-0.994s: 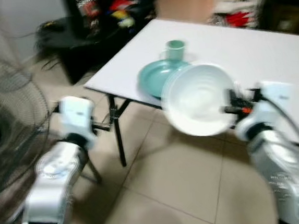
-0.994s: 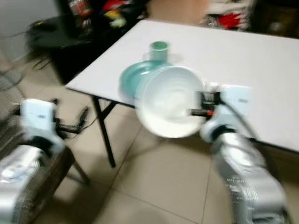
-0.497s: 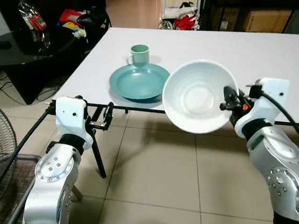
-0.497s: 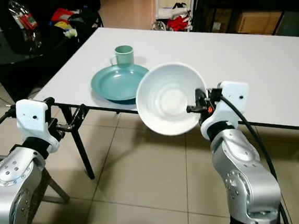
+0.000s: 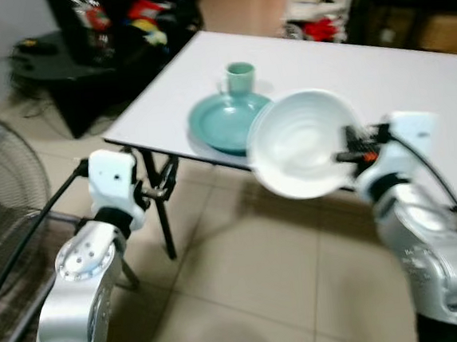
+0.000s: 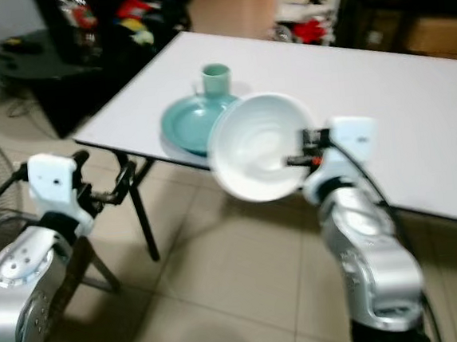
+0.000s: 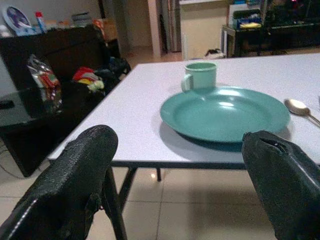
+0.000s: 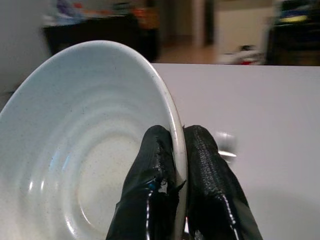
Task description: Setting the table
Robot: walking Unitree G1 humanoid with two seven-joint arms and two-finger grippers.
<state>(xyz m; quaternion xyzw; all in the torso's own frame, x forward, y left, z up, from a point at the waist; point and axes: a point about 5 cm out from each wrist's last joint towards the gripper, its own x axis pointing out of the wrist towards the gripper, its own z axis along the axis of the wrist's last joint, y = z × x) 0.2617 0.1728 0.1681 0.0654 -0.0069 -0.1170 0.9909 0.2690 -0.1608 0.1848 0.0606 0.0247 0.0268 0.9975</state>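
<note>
The right end effector (image 5: 346, 156) is clamped on the rim of a white bowl (image 5: 300, 144), one black finger (image 8: 154, 170) inside the rim and the other outside it. The bowl is tilted up on edge, its ribbed inside facing back toward the robot, and it hangs off the near edge of the white worktop (image 5: 414, 91), partly over the tiled floor (image 5: 246, 281). Just beyond the bowl, away from the end effector and toward the robot's left, a teal plate (image 5: 228, 121) lies flat on the worktop, its right rim partly hidden behind the bowl. A teal mug (image 5: 240, 78) stands upright just past the plate, touching or almost touching its far rim.

The left end effector (image 5: 161, 183) hangs in front of the worktop's near left corner, beside a black table leg, with its two fingers (image 7: 75, 175) spread wide apart and nothing between them. Seen from its wrist, the plate (image 7: 225, 112) and mug (image 7: 200, 75) lie straight ahead, and a metal spoon (image 7: 298, 107) rests on the worktop just beside the plate.
</note>
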